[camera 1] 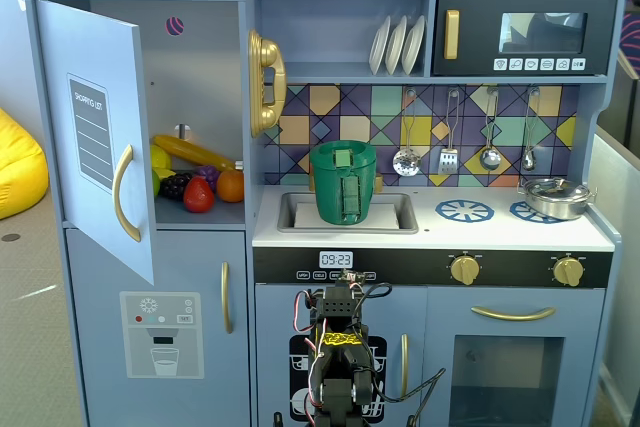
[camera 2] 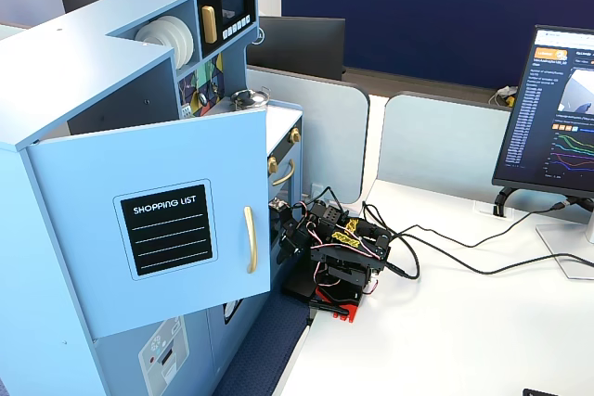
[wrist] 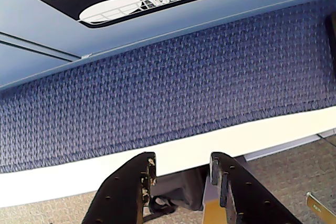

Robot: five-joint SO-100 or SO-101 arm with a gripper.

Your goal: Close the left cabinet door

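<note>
The left cabinet door [camera 1: 95, 137] is a light-blue panel with a black "SHOPPING LIST" label and a curved gold handle [camera 1: 125, 192]. It stands swung wide open at the upper left of the toy kitchen. It also shows in the other fixed view [camera 2: 158, 229], with its handle [camera 2: 249, 239] near the free edge. My arm [camera 1: 340, 347] sits folded low in front of the kitchen's middle, below and right of the door and well apart from it. In the wrist view my gripper [wrist: 181, 162] is open and empty, with its jaws apart over a blue mat and the white table edge.
Toy fruit [camera 1: 195, 182] lies on the shelf inside the open cabinet. A gold phone [camera 1: 265, 82] hangs beside it. A green pot [camera 1: 343, 182] sits in the sink. The dispenser door [camera 1: 160, 332] below is shut. A monitor [camera 2: 557, 118] and cables [camera 2: 445, 238] are on the white table.
</note>
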